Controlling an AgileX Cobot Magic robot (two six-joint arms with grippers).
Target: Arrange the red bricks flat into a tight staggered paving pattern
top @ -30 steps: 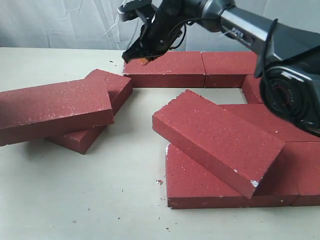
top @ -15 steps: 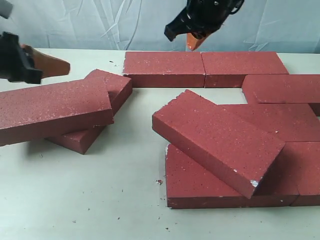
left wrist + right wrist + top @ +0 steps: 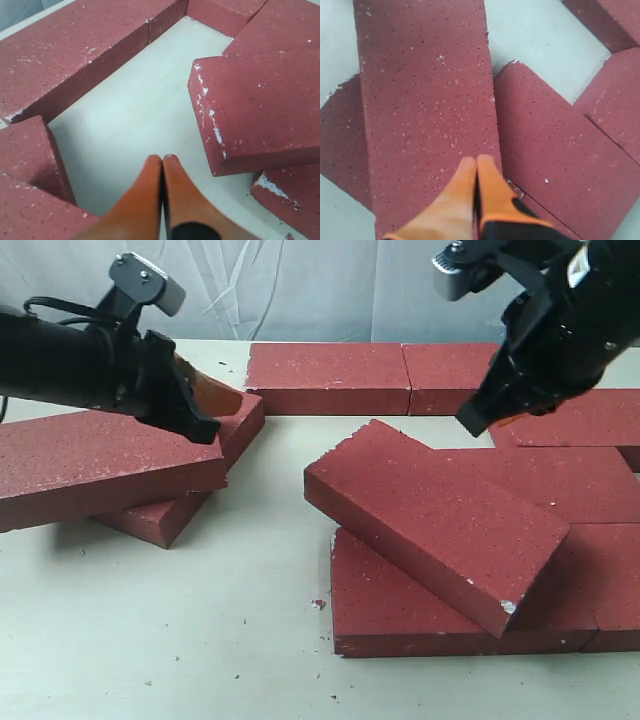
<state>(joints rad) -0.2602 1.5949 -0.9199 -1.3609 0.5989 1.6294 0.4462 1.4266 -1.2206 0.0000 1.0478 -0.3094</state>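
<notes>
Several red bricks lie on the table. Two sit end to end in a back row [image 3: 328, 375]. One tilted brick [image 3: 435, 520] leans over flat bricks [image 3: 400, 615] at the right. At the left, a brick [image 3: 105, 460] rests askew on another [image 3: 190, 495]. My left gripper [image 3: 232, 400] is shut and empty, hovering over the left pile's far corner; its tips [image 3: 161, 159] hang above bare table. My right gripper [image 3: 487, 423] is shut and empty, above the tilted brick [image 3: 427, 100], its tips [image 3: 477, 160] near that brick's edge.
Another brick [image 3: 570, 415] lies flat at the far right behind the pile. Bare table [image 3: 200, 620] spreads across the front left and between the two piles. Small crumbs [image 3: 318, 604] dot the surface. A pale cloth backdrop [image 3: 300, 290] hangs behind the table.
The right arm swung from the back row's left end across to the right and rose over the tilted brick. The left arm moved in from the left over the left pile.
</notes>
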